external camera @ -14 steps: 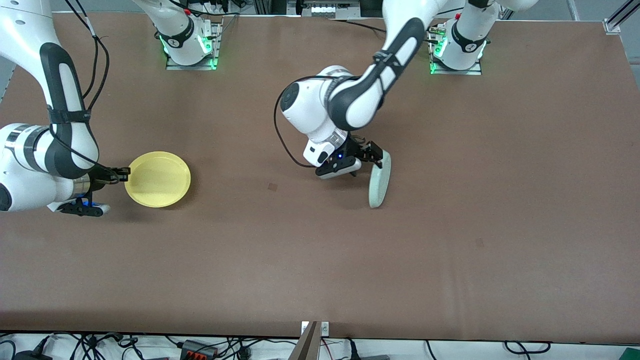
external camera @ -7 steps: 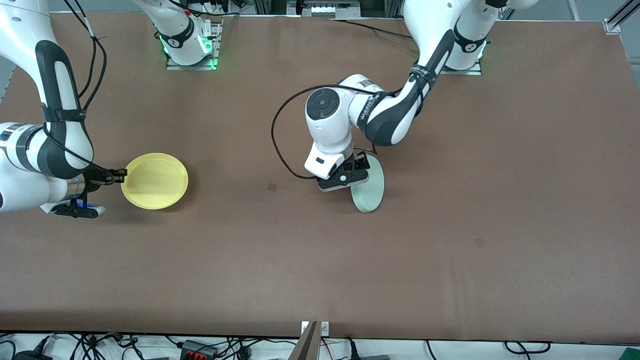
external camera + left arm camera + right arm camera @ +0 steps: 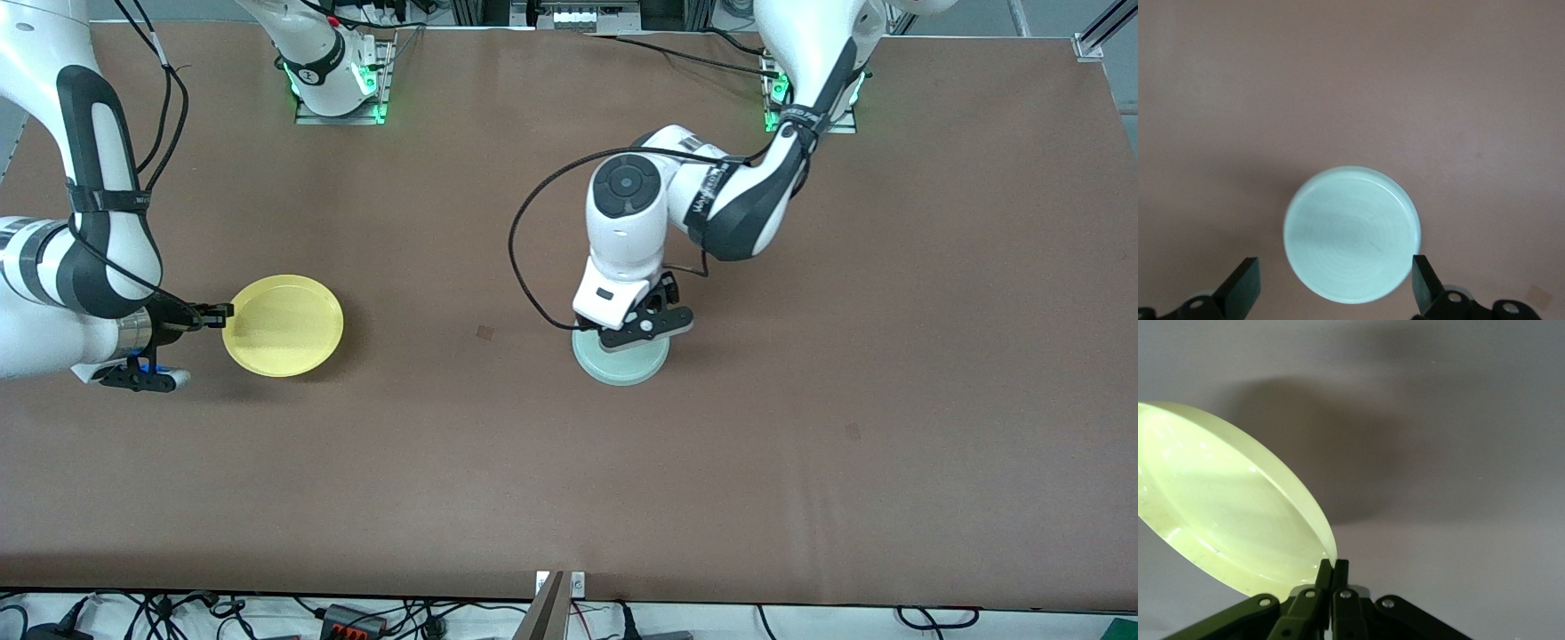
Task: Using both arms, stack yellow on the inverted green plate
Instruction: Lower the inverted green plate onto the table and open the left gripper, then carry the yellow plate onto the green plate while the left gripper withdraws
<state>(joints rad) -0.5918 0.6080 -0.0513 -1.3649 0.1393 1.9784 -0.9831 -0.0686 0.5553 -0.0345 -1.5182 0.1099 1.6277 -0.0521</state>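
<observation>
The green plate (image 3: 620,363) lay upside down, flat on the table. The yellow plate (image 3: 283,324), at its nine o'clock and well apart, was rim-up and slightly tilted.

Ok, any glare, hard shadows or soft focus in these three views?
Front view: even light, faint shadow beside the yellow plate. Left wrist view: green plate slightly washed out, gripper fingers soft. Right wrist view: broad dark plate shadow on the table.

The setting is a robotics laboratory. Two white jointed arms (image 3: 711,191) are bolted on metal base plates (image 3: 342,111) with green status lights along one edge of a large brown-covered table (image 3: 569,462). Loose cables and power adapters (image 3: 356,618) lie along the floor at the table edge nearest the front camera.
</observation>
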